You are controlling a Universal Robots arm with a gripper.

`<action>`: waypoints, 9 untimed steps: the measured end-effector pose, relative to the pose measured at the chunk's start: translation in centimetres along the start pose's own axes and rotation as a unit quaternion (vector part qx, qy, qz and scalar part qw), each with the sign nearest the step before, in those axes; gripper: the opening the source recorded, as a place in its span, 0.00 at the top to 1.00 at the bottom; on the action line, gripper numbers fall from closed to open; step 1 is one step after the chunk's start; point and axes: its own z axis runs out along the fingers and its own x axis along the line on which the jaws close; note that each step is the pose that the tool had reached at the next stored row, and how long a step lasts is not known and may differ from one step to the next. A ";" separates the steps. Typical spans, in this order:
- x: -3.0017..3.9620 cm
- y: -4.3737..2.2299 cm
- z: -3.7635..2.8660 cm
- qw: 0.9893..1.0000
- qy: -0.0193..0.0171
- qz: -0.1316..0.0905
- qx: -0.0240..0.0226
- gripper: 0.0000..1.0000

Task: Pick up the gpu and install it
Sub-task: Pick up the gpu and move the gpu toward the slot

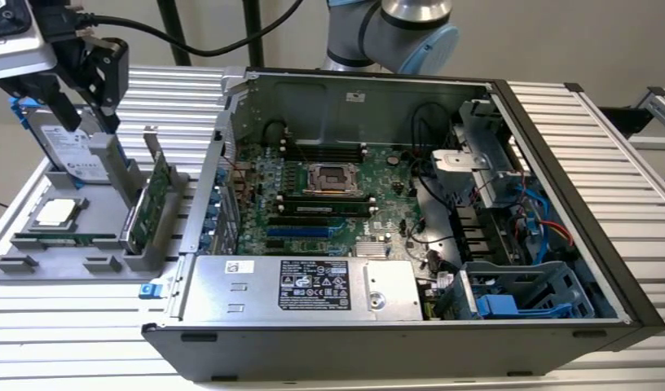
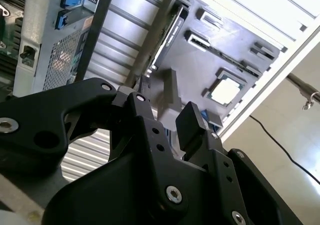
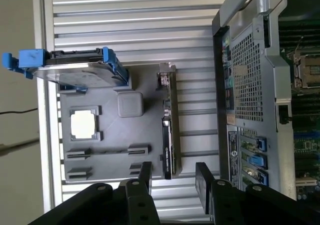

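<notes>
Claw [image 3: 174,169] points down, open and empty (jaws well apart), over the gray holder [image 3: 110,135] carrying the upright gpu [image 3: 167,135].

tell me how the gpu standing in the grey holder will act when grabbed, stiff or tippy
The gpu is a circuit board, so it is likely stiff. It stands on edge in a slot of the grey holder, so a sideways push could tilt or jam it. Edge-on near the open hand, it looks thin, so probably fragile.
</notes>
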 end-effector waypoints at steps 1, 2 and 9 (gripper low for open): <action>0.00 0.00 0.04 1.000 0.000 0.000 0.000 0.00; -0.01 -0.01 0.09 1.000 0.000 0.000 0.000 0.00; -0.01 -0.03 0.38 1.000 0.000 0.000 0.000 0.00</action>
